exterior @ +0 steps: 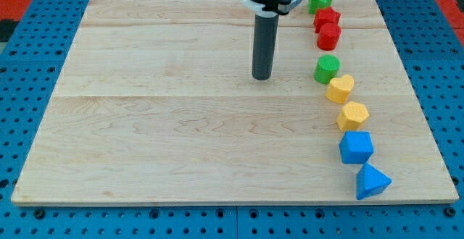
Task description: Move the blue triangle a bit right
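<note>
One push too hard could knock the blue triangle (373, 182) off the bench (181, 145) right edge; my tip (262, 77), no pincer, holds nothing.

The wooden board (181, 123) is pale tan with thin grain lines. Around it is a blue table (442, 65) with dots. The blocks are green, red, yellow and blue. My tip (262, 77) is dark grey.

Bright, even light; sharp focus; soft, faint shadows under blocks.
</note>
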Robot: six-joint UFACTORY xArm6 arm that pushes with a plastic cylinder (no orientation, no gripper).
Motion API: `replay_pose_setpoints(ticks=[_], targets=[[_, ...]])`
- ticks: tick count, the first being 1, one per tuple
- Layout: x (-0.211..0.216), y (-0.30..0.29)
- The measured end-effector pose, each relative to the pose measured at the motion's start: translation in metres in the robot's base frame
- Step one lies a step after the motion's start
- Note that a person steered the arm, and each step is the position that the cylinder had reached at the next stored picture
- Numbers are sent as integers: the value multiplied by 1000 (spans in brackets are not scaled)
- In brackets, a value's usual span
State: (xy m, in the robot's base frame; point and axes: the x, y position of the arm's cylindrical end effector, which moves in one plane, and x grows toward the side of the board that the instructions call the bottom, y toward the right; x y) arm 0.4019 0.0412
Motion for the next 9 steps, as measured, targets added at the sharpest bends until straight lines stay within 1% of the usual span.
replay_pose_setpoints(ticks=[4, 5, 6, 7, 8, 9], targets=[[26, -6], [60, -7], [117, 7], [163, 45], [194, 71], [216, 74]])
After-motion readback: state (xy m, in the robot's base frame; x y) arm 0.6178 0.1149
